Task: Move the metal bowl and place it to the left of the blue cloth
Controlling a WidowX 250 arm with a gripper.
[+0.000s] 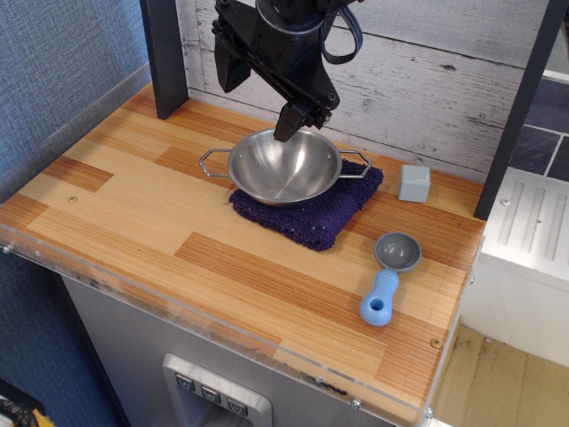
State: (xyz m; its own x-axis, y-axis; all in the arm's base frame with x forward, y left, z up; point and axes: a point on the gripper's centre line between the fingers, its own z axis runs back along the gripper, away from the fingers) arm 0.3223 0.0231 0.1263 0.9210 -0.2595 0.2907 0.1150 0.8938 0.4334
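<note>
The metal bowl [284, 169] is shiny and round with two wire loop handles. It rests on top of the blue cloth [311, 218], a dark navy towel near the middle of the wooden table; the bowl's left handle juts out past the cloth. My black gripper [286, 132] comes down from above at the bowl's far rim. Its fingers are close together and pinch that rim. Part of the cloth is hidden under the bowl.
A pale grey-blue cube [414, 182] stands to the right of the cloth. A grey-and-blue plastic scoop [388, 280] lies at the front right. A dark post [165, 58] stands at the back left, with bare wooden tabletop [124, 187] left of the cloth.
</note>
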